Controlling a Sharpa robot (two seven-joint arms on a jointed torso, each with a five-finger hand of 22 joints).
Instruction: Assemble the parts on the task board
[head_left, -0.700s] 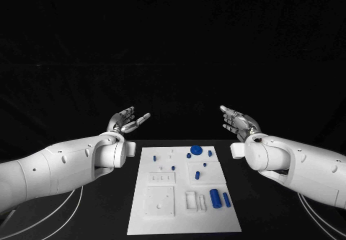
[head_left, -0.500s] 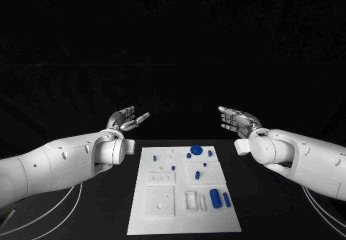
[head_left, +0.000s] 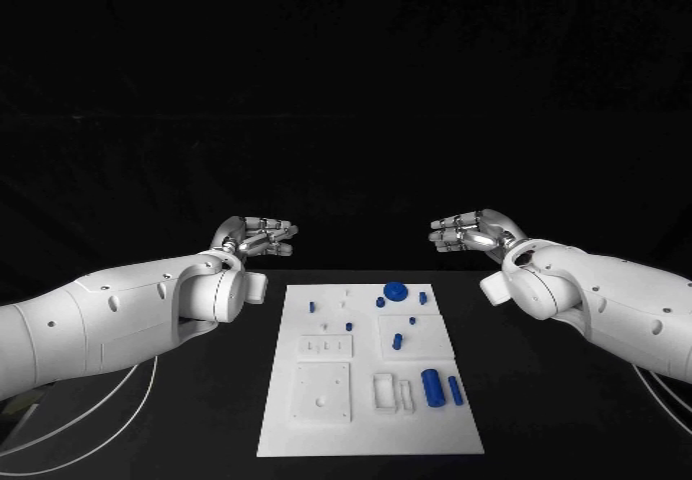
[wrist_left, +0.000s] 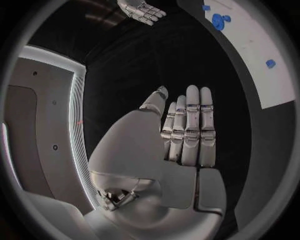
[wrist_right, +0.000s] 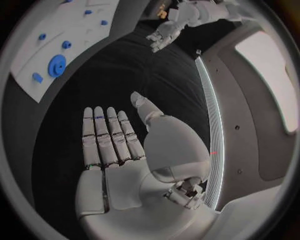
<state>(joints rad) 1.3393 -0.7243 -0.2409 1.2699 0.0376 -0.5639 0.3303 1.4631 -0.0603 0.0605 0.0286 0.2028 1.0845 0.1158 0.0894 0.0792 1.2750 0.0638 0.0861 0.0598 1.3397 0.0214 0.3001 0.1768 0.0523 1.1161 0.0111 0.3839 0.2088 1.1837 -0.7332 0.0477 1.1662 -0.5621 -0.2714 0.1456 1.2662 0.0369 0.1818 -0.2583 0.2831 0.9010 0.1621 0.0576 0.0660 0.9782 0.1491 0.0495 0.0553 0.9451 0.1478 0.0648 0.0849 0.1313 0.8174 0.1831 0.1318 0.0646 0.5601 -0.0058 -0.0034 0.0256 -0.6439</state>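
Both my left hand (head_left: 254, 238) and right hand (head_left: 469, 236) hover empty, fingers straight, beyond the task board (head_left: 368, 440) on the counter (head_left: 548, 420). Blue parts (head_left: 430, 385) sit untouched; nothing's picked yet.

No text, label, brand, number or sign can be read on anything here.
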